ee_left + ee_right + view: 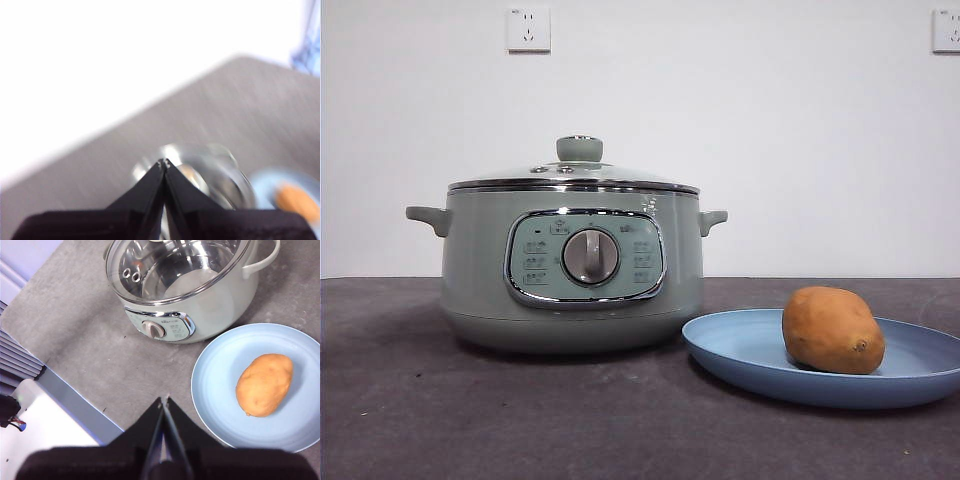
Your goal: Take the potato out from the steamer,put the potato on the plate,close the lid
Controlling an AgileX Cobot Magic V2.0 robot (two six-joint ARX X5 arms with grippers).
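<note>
Blue plate (740,350) sitting nearest, just beside steamer (480,290), rim almost meeting steamer base. Potato (832,330) lying on plate, at about the middle, dark spot showing at one end. Glass lid (575,178) resting on steamer rim, knob up, looking seated. My left pincer (164,162) hanging clenched and empty above steamer, view blurring. My right pincer (164,399) clenched and empty, hovering off plate's edge. Task looking finished. Risk I am judging: either arm dipping toward steamer, knocking lid askew, or clipping plate rim and rolling potato off.
</note>
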